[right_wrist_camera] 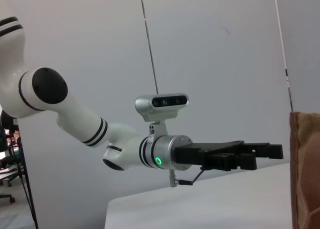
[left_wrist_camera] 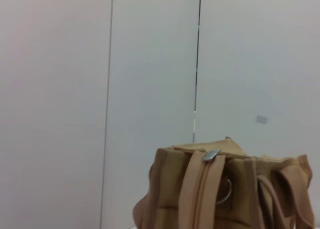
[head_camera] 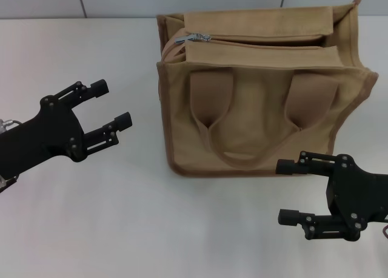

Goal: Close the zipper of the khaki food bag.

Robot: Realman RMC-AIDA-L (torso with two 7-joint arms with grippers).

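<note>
Near the counter's (head_camera: 121, 217) front right corner, the right pincer (head_camera: 290, 192) hovers with fingers spread, empty. Toward the left edge, the left pincer (head_camera: 112, 108) hangs open, empty. The bag (head_camera: 260, 90) stands at the far edge, its zipper (head_camera: 254, 41) on top, pull tab (head_camera: 193, 38) at its left end.

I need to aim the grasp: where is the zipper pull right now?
In the head view, the pull lies atop the bag, at its left end; the open left gripper is apart.
</note>
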